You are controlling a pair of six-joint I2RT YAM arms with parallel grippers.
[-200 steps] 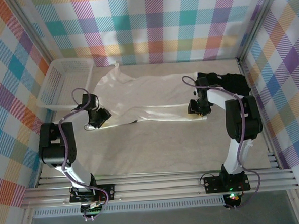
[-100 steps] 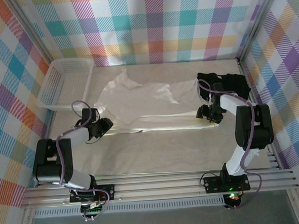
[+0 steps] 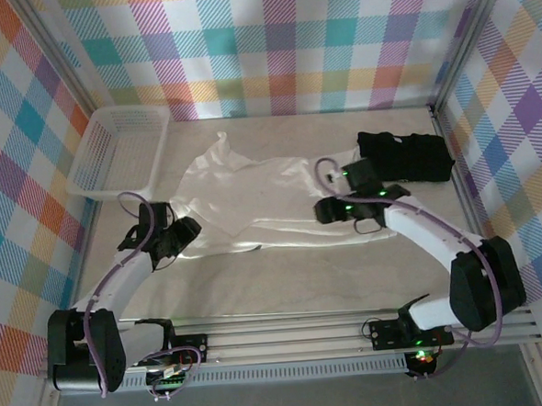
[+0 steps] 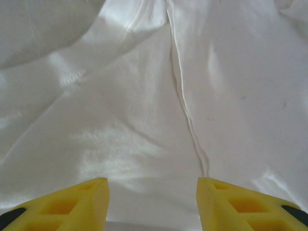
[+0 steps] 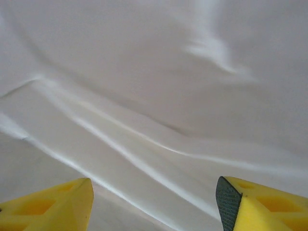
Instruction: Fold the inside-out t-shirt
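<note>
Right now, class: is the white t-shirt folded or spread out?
Mostly spread: the t-shirt lies long and wrinkled across the table.

The white t-shirt (image 5: 159,62) is seen as pale cloth, with soft creases drawn from 9 o'clock toward 5 o'clock. The right gripper (image 5: 154,204) is held above it, its yellow fingers (image 5: 53,207) spread wide at 7 and 5 o'clock.

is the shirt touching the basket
Apart. The top view shows a strip of bare table between the basket and the left edge of the shirt.
</note>
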